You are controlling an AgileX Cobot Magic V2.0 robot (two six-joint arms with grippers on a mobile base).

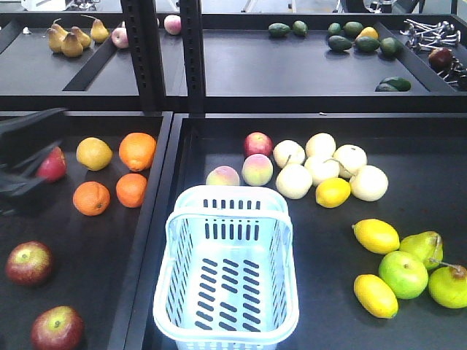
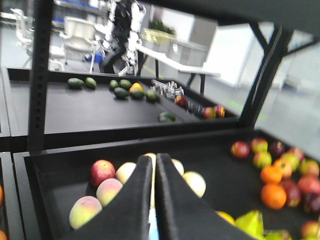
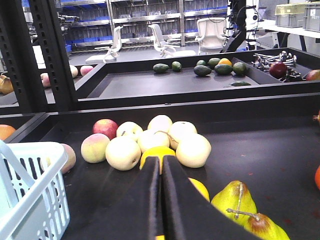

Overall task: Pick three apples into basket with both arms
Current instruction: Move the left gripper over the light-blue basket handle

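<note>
The basket (image 1: pixel 232 191) stands empty at the near end of the right tray, its left wall close against the divider (image 1: pixel 149 240) between the 2 trays. 2 apples (image 1: pixel 29 262) lie in the left tray near its front edge, apart from each other, with bare black worktop all round them. A 3rd apple (image 1: pixel 52 164) sits farther back, partly hidden by the left arm (image 1: pixel 22 146) at the tray's left edge. Oranges (image 1: pixel 137 149) lie just to its right. Peaches (image 1: pixel 257 169) crowd the basket's far rim, while its near and right sides stand free. The left arm's jaws are pressed together on nothing. The right arm (image 3: pixel 150 210) — jaws likewise closed, holding nothing — points toward a cluster of pale fruit (image 3: pixel 150 140).
</note>
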